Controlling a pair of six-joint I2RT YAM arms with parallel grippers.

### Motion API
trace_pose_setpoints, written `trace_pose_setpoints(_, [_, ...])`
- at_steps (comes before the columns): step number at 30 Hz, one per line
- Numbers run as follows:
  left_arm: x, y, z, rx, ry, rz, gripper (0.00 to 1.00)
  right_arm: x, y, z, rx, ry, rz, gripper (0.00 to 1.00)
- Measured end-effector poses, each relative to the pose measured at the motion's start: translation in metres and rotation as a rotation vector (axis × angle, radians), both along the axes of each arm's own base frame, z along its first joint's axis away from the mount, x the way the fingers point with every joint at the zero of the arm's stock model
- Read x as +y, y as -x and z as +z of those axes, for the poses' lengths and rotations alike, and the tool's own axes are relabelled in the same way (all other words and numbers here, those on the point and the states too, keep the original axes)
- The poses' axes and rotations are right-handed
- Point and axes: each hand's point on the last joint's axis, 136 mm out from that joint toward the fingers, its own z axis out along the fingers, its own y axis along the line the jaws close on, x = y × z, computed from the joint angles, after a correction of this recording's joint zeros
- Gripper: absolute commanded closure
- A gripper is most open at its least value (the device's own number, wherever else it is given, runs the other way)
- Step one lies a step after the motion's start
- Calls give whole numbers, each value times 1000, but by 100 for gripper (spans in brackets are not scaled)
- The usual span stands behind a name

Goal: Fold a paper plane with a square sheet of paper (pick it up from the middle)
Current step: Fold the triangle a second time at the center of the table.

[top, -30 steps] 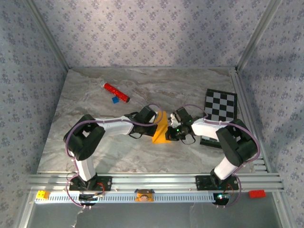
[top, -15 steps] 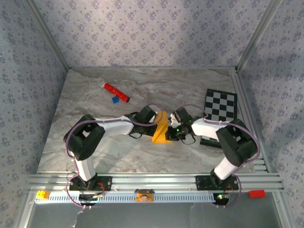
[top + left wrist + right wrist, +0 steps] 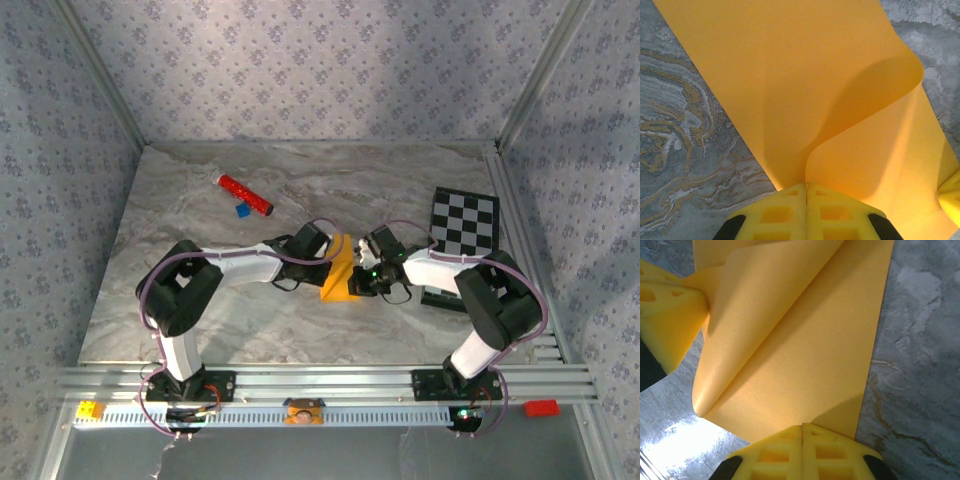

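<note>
Paper sheet [image 3: 338, 278], orange-yellow and curled over, mid-table between both arms. Left gripper [image 3: 806, 186] clamped tight on its left side; right gripper [image 3: 802, 428] pinched tight on its right side, left of checkered board [image 3: 464, 222].

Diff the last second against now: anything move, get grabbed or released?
Nothing visibly changed. The left gripper and right gripper stay shut on the square sheet of paper; the red cylinder and checkered board sit where they were.

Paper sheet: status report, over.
Both shut on the square sheet of paper: left gripper, right gripper. Sheet curled, one flap lifted. Lying apart: red cylinder, checkered board.
</note>
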Motion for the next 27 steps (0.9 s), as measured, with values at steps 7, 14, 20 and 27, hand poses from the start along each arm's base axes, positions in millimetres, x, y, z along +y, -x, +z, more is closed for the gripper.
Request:
trace_pose_setpoints(7, [1,-1,0,-3,-6,3,97,0,0,0,2,0,0,94])
trace_pose_setpoints(14, [2,-2,0,-10,-13,9,97,1,0,0,4,-5,1,94])
trace_pose_setpoints(20, [2,-2,0,-9,-13,8,97,1,0,0,7,-7,1,94])
trace_pose_setpoints(27, [1,-2,-3,-4,-15,3,97,1,0,0,7,-7,1,93])
